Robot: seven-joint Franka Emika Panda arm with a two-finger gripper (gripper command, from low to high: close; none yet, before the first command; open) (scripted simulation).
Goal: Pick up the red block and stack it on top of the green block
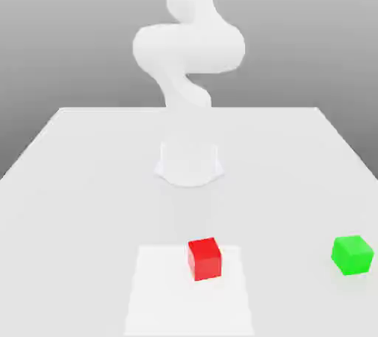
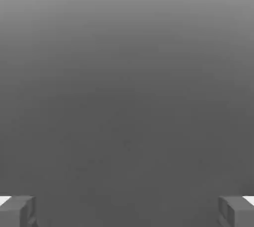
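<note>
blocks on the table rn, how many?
2. The red block sits near the table's front edge, about centre in the exterior view. The green block sits apart from it, toward the exterior view's right. Neither is stacked.

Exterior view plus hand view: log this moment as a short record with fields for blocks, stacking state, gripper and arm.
red block: on the table, on a paler square patch, near the front edge
green block: on the table, toward the exterior view's right of the red one, apart from it
stacking: not yet done; both blocks rest separately
gripper: open, fingers wide apart, nothing between them
arm: white, raised above its base at mid-table, away from both blocks
</note>
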